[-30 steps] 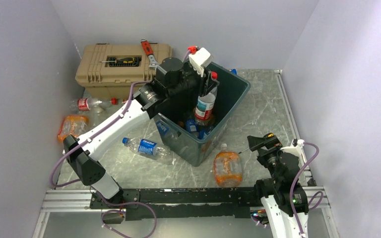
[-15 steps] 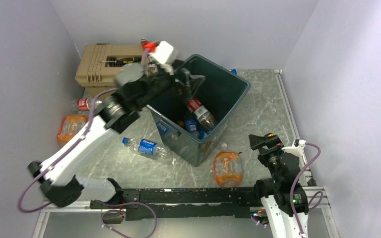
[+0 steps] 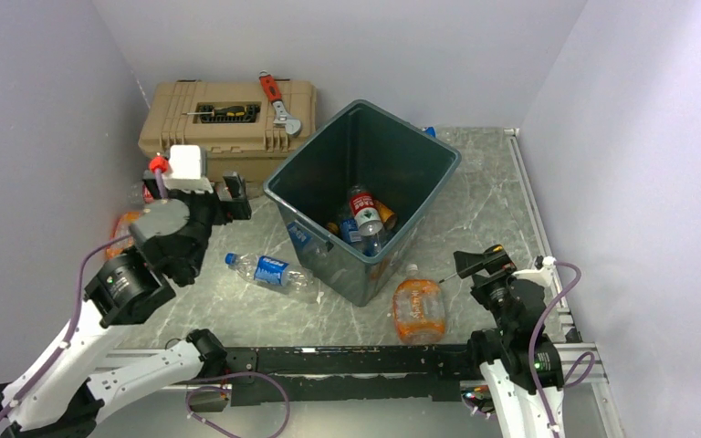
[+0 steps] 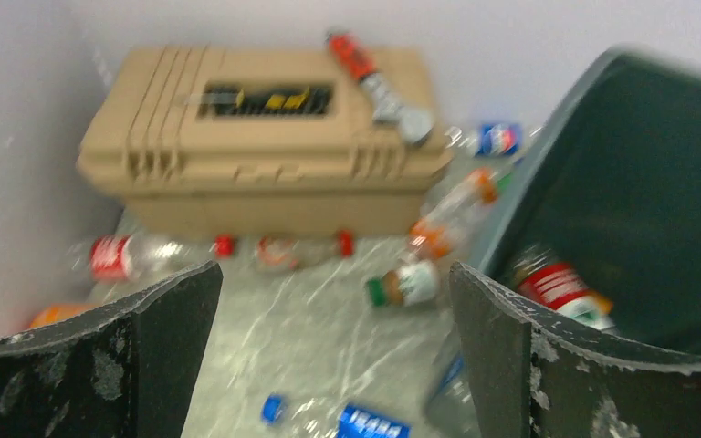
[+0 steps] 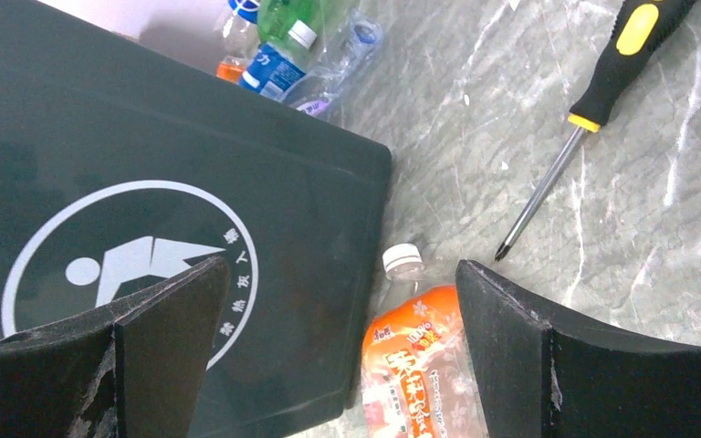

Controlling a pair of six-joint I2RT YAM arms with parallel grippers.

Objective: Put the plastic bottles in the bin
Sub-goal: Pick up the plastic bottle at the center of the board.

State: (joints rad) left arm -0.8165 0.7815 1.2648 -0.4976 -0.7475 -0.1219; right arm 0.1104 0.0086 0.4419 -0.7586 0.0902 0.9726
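Bin [image 3: 392,160] stands upright mid-table, mouth up, one corner toward the arms. At its bottom is a small heap of bottles: a red-labelled bottle [image 3: 362,208] lies tilted on top, with blue-labelled ones [image 3: 350,231] under it. The count cannot be told.

Out on the table [image 3: 493,192]:
- blue-labelled bottle [image 3: 269,271] just left of the bin, on its side, long axis left to right, blue cap toward the left wall.
- orange bottle [image 3: 417,308] just before the bin's near corner, lying flat, long axis near to far, white cap [image 5: 402,259] pointing away from the arms.
- second orange bottle [image 3: 126,228] by the left wall, partly hidden by the left arm.
- second red-labelled bottle [image 4: 114,255] on its side along the toolbox front.
- more bottles [image 4: 447,214] in the gap between toolbox and bin, blurred.

Toolbox [image 3: 228,114] is shut, far left, with a red wrench [image 3: 278,99] and a screwdriver [image 3: 224,111] on its lid.

Left pincer [image 4: 333,274] — jaws spread wide, nothing in them, above the table left of the bin, facing the toolbox. Right pincer [image 5: 342,265] — equally wide and empty, above the table to the right of the orange bottle. A loose screwdriver [image 5: 593,100] lies on the table beneath it.
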